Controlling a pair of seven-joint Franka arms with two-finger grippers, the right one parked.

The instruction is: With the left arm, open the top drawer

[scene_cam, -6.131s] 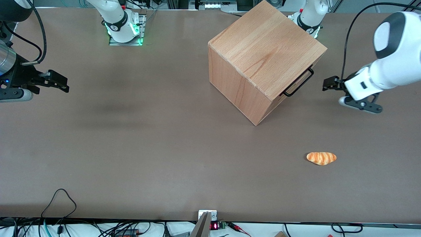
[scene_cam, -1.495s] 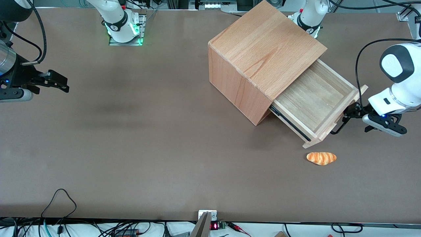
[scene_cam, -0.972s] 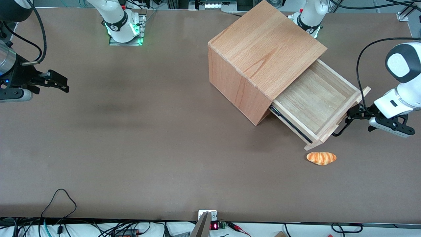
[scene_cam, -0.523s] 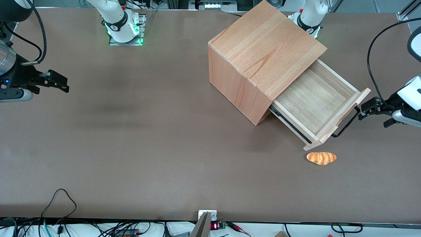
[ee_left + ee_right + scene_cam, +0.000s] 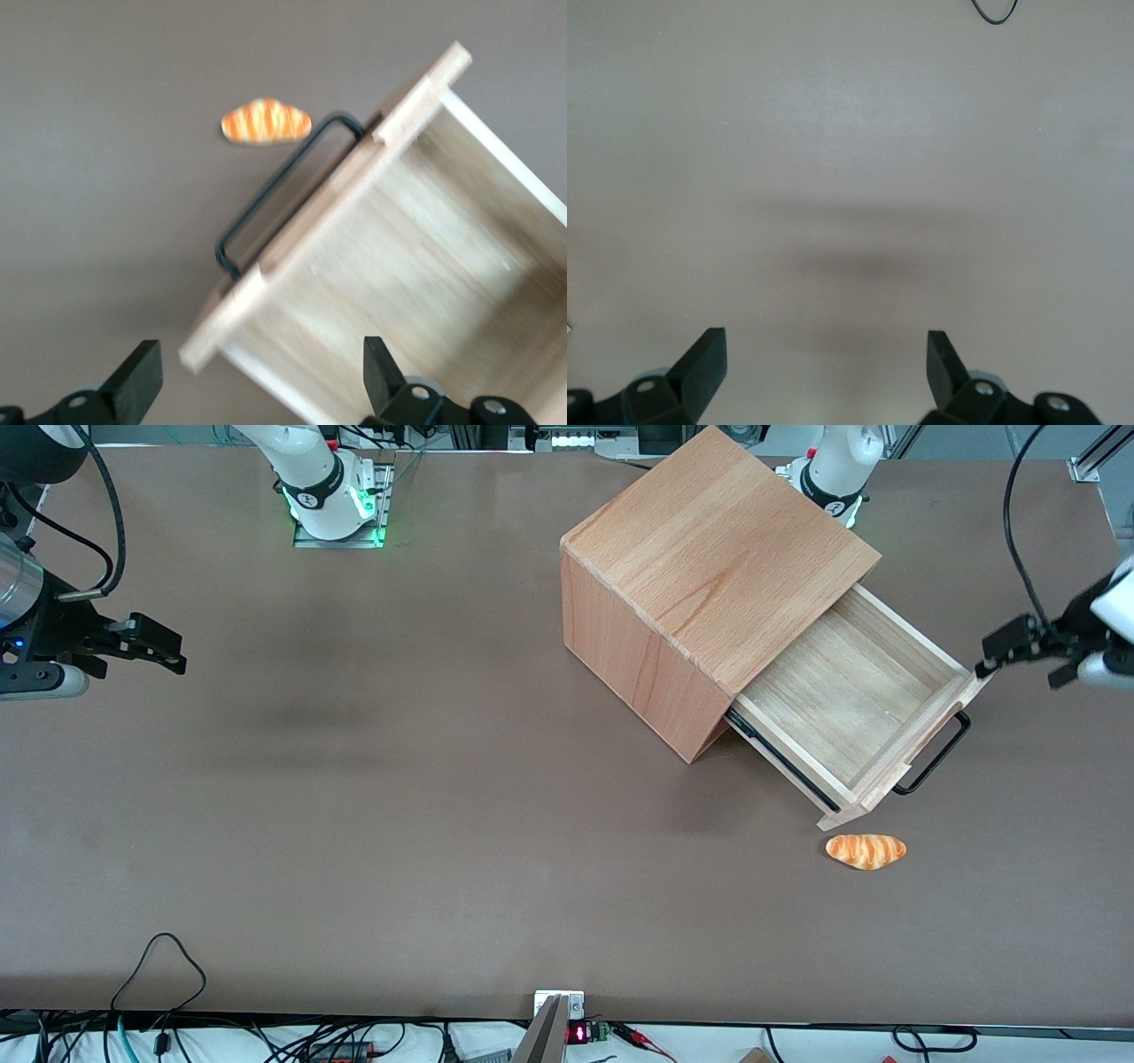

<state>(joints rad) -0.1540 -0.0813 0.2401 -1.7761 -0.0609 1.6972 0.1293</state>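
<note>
The top drawer (image 5: 850,700) is pulled far out of the wooden cabinet (image 5: 709,576). Its black handle (image 5: 279,190) is seen below the gripper (image 5: 257,390), untouched. The fingers (image 5: 137,381) are spread wide, holding nothing.

The top drawer (image 5: 842,704) stands pulled out of the cabinet (image 5: 700,576) toward the working arm's end of the surface (image 5: 399,824). The end effector (image 5: 1019,648) hangs spread just beside its front corner. A croissant (image 5: 866,850) lies nearer the front camera.
</note>
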